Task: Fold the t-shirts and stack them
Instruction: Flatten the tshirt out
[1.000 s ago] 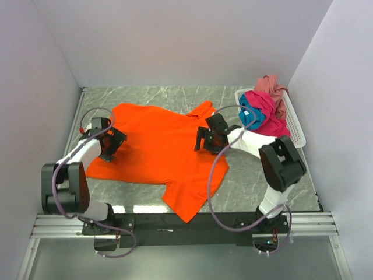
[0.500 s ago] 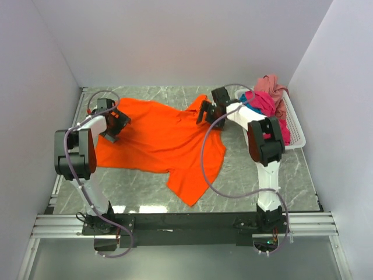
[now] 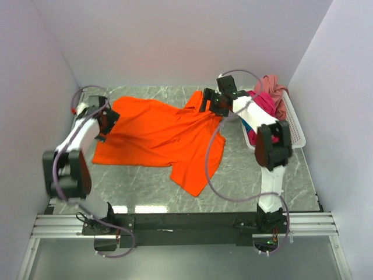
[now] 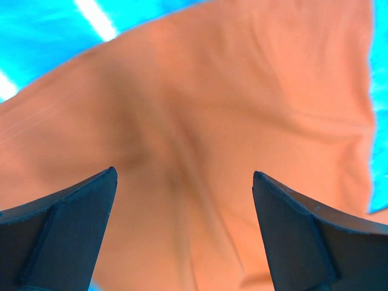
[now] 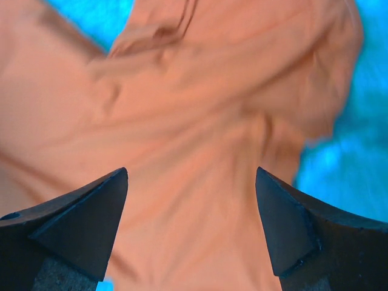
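The bright orange t-shirt (image 3: 157, 134) lies spread and wrinkled on the marble table, with one sleeve pointing toward the near edge. My left gripper (image 3: 108, 121) is over its left hem edge. In the left wrist view it (image 4: 183, 173) is open, with orange cloth (image 4: 200, 109) filling the gap. My right gripper (image 3: 207, 106) is over the shirt's far right sleeve. In the right wrist view it (image 5: 191, 171) is open over the orange cloth (image 5: 200, 121). The magenta shirt (image 3: 267, 102) and the dusty rose shirt (image 3: 271, 85) are piled in the basket. The teal shirt is mostly hidden.
The white slatted basket (image 3: 293, 123) stands at the right, against the right wall. White walls close in the table on the left, far and right sides. The right arm reaches across the basket's left end. Bare marble shows near the front edge (image 3: 128, 186).
Both arms have reached toward the far side over the last second. The orange shirt has slid away from the near edge with them, and the teal shirt has become mostly hidden by the right arm.
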Robot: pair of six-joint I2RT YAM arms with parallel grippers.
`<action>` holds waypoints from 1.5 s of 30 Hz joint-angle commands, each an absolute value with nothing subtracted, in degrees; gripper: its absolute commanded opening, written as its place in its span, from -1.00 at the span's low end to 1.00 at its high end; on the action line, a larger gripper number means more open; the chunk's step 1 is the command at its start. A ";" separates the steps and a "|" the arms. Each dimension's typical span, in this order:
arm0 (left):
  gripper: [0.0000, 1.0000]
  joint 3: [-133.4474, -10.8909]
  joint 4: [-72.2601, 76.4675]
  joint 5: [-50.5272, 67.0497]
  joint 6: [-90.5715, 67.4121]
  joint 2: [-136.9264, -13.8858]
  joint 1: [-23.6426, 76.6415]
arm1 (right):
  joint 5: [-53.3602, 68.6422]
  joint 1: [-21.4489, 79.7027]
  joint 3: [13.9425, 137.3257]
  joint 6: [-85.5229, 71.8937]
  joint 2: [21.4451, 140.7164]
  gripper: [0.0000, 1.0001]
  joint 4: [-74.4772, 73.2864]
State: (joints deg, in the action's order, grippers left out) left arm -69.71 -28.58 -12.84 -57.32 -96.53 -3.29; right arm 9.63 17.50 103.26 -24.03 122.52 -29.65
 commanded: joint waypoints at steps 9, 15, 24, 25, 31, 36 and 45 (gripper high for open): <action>0.99 -45.81 -33.42 -22.34 -67.16 -72.08 -12.83 | 11.59 21.97 70.33 -25.49 92.73 0.84 -14.15; 0.99 -42.98 -28.40 -22.24 -66.01 -74.08 -14.41 | 10.90 23.99 66.45 -23.64 91.67 0.85 -14.94; 0.29 -45.70 -23.20 -18.54 -63.99 -85.86 -16.35 | 10.46 24.87 61.09 -23.55 88.60 0.85 -14.50; 0.20 -45.53 -23.12 -18.46 -63.98 -86.91 -16.43 | 10.28 25.05 60.74 -23.64 88.42 0.85 -14.68; -0.83 -43.77 -22.32 -18.19 -63.28 -88.42 -16.35 | 8.62 26.19 59.50 -23.64 86.40 0.85 -17.31; -0.99 -43.59 -22.24 -17.14 -62.14 -87.28 -16.35 | 8.88 31.72 58.19 -20.75 84.03 0.82 -19.24; -0.99 -41.23 -20.31 -15.30 -60.29 -81.13 -16.35 | 4.66 47.27 55.11 -20.74 84.90 0.72 -27.24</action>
State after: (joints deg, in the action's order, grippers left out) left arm -42.22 -21.45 -17.06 -61.89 -84.31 -16.29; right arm 7.64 44.77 56.55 -20.03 85.69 -22.92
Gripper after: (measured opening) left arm 0.024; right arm 0.861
